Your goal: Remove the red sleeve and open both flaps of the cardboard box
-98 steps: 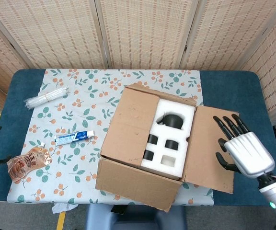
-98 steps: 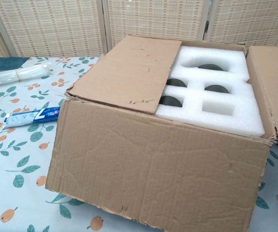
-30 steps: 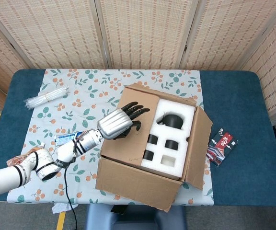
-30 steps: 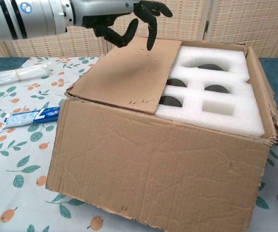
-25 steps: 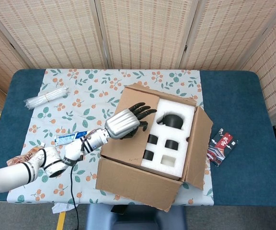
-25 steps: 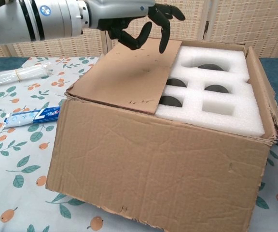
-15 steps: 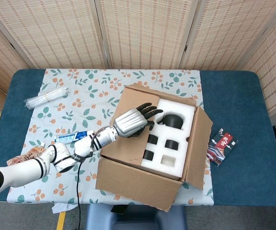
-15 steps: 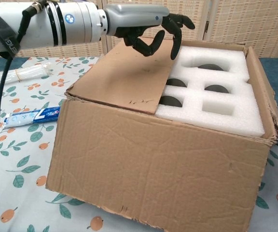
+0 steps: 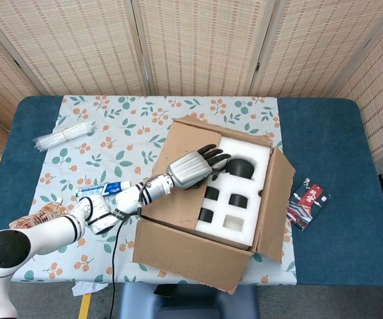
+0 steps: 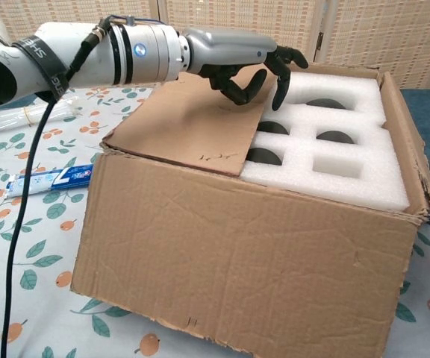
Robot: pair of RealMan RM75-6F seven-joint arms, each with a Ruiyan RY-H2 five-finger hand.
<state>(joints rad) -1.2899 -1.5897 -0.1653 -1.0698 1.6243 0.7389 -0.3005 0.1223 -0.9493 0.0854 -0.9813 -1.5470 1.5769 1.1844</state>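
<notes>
- Since a second ago the left hand [image 9: 193, 167] has slid further right across the closed left flap [image 9: 178, 179], so its dark fingertips [image 10: 278, 89] now hang past the flap's free edge, over the white foam insert [image 10: 334, 142]. Earlier still, the right hand was out by the right side; now it's not in either view.
- Hand state: fingers spread and a bit curled, holding nothing. From the chest view it looks like it hovers just above the cardboard, though I can't tell if a fingertip touches the foam.
- Doing this step well, my guess: hook the fingertips under that free edge where it lies on the foam, then swing the flap up and out to the robot's left. Pressing down on the flap would only pin it.
- The cardboard box [image 9: 198, 256] sits right under the hand. Its right flap [image 9: 276, 199] hangs down outside the box, so it probably counts as open.
- The red sleeve [image 9: 308, 202] lies off the box on the blue table [image 9: 338, 133], well apart from the hand.
</notes>
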